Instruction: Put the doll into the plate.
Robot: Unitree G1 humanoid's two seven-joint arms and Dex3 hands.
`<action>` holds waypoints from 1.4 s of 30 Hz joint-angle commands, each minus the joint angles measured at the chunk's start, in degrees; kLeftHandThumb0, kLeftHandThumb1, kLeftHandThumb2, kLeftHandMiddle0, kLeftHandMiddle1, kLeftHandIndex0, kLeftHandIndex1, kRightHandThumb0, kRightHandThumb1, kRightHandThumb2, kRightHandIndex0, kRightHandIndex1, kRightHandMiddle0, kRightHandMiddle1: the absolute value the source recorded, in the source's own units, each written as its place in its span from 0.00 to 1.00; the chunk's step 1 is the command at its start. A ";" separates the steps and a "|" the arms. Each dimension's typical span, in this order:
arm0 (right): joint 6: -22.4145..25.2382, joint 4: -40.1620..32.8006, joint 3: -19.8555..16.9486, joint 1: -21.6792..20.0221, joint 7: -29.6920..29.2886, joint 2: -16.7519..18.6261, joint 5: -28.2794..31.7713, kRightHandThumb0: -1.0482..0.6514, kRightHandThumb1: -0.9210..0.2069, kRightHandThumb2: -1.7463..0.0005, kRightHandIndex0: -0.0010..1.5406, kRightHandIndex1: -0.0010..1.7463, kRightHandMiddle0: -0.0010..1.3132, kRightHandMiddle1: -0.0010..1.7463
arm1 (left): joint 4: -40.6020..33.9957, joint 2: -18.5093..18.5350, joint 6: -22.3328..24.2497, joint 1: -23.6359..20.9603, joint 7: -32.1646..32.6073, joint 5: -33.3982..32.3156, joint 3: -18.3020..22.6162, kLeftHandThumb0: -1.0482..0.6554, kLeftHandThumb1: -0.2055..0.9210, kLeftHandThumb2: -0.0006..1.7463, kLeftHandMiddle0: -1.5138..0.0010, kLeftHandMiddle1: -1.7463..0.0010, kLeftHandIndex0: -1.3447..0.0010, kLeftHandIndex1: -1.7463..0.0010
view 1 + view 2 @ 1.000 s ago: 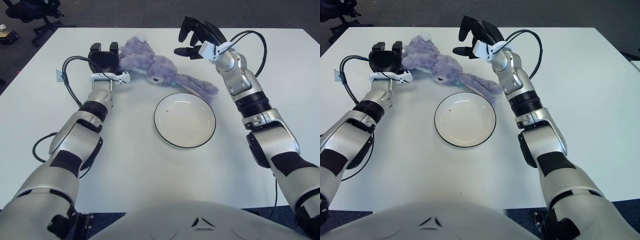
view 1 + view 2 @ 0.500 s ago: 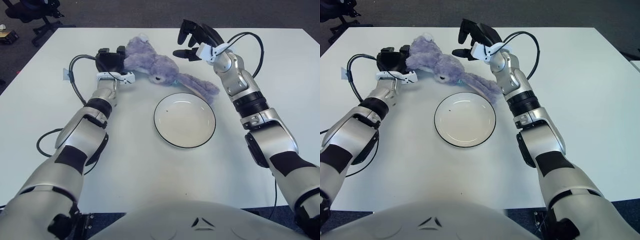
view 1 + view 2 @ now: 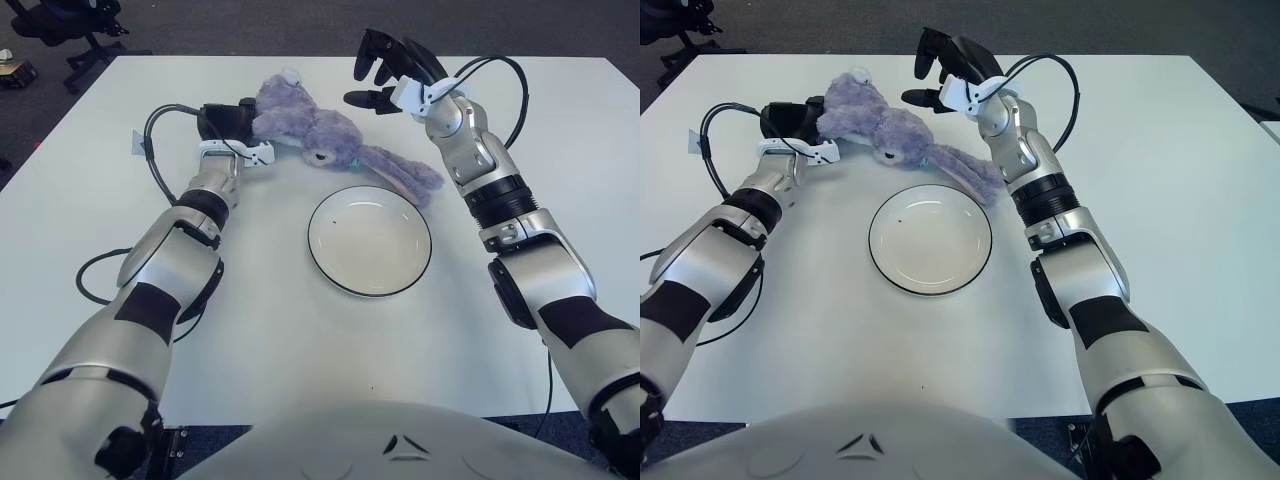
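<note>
Now doll (image 3: 320, 140) lies flat near far desk (image 3: 520, 330) edge, long axis diagonal, ears toward plate (image 3: 369, 240). Left hand (image 3: 228, 122) open at doll's far-left end; right hand (image 3: 385, 72) spread, empty, above.

Doll (image 3: 315, 135): soft lilac plush cloth, fuzzy matt nap; plate (image 3: 369, 240): smooth glossy white glaze, thin dark rim; table (image 3: 560, 150): smooth matt white surface; left hand (image 3: 228, 122) and right hand (image 3: 388, 72): black matt plastic; forearms: silver satin shells.
</note>
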 commanded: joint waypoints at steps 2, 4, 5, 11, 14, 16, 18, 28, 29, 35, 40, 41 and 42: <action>2.84 -0.66 1.46 -1.35 1.79 -0.63 -1.98 0.29 0.00 0.81 0.37 0.16 0.27 0.18 | 0.85 -0.44 -2.33 -0.10 1.29 -0.56 -0.10 0.38 0.97 0.05 0.59 0.06 0.45 0.38; 4.28 -1.21 2.21 -1.13 2.17 -0.14 -2.71 0.25 0.00 0.81 0.36 0.10 0.26 0.14 | 1.13 -0.49 -3.49 0.05 1.85 -1.29 0.47 0.49 0.95 0.04 0.51 0.03 0.45 0.19; 4.69 -1.40 2.40 -1.06 2.26 -0.02 -2.88 0.24 0.00 0.81 0.36 0.08 0.25 0.12 | 1.23 -0.50 -3.79 0.06 1.99 -1.52 0.58 0.53 0.95 0.04 0.48 0.02 0.45 0.12; 6.52 -1.36 3.88 -0.92 1.21 0.97 -4.72 0.20 0.00 0.82 0.36 0.04 0.24 0.08 | 1.62 -0.71 -4.44 -0.09 1.38 -2.75 1.21 0.62 0.96 0.05 0.43 0.00 0.50 0.01; 7.38 -0.48 4.83 -1.22 0.60 1.53 -5.81 0.18 0.00 0.83 0.36 0.03 0.24 0.07 | 1.65 -0.82 -4.38 -0.12 1.38 -2.97 1.19 0.63 0.97 0.05 0.43 0.00 0.50 0.00; 7.70 -0.22 5.02 -1.31 0.55 1.69 -6.10 0.18 0.00 0.83 0.36 0.03 0.24 0.07 | 1.66 -0.88 -4.35 -0.13 1.47 -3.07 1.14 0.63 0.98 0.05 0.43 0.00 0.51 0.00; 7.86 -0.19 5.11 -1.34 0.52 1.72 -6.18 0.18 0.00 0.83 0.36 0.03 0.24 0.07 | 1.67 -0.89 -4.34 -0.14 1.50 -3.16 1.07 0.63 0.98 0.06 0.43 0.00 0.51 0.00; 7.01 5.99 7.53 -2.77 1.06 1.82 -6.89 0.16 0.00 0.83 0.33 0.01 0.23 0.06 | 1.47 -1.10 -4.15 -0.44 1.74 -3.48 1.15 0.64 1.00 0.07 0.44 0.00 0.52 0.00; 6.87 6.37 7.66 -2.84 1.02 1.80 -6.86 0.16 0.00 0.83 0.33 0.01 0.23 0.05 | 1.44 -1.10 -4.14 -0.47 1.72 -3.49 1.15 0.64 1.00 0.07 0.44 0.00 0.52 0.00; 6.52 7.14 7.81 -3.13 0.78 1.83 -6.71 0.16 0.00 0.84 0.33 0.00 0.23 0.05 | 1.44 -1.11 -4.14 -0.50 1.72 -3.50 1.16 0.64 0.99 0.07 0.45 0.00 0.52 0.00; 8.04 13.32 9.81 -4.40 3.93 2.91 -7.37 0.13 0.00 0.84 0.29 0.00 0.17 0.02 | 1.05 -1.42 -3.94 -1.03 1.40 -3.65 1.28 0.65 0.99 0.08 0.46 0.00 0.53 0.00; 7.98 13.65 9.88 -4.55 3.95 2.97 -7.34 0.13 0.00 0.84 0.29 0.00 0.16 0.02 | 1.05 -1.43 -3.93 -1.03 1.40 -3.66 1.29 0.65 0.99 0.08 0.46 0.00 0.53 0.00; 7.94 13.91 9.94 -4.67 3.94 3.01 -7.30 0.13 0.00 0.84 0.29 0.00 0.15 0.02 | 1.05 -1.44 -3.92 -1.03 1.41 -3.66 1.29 0.66 0.99 0.08 0.46 0.00 0.53 0.00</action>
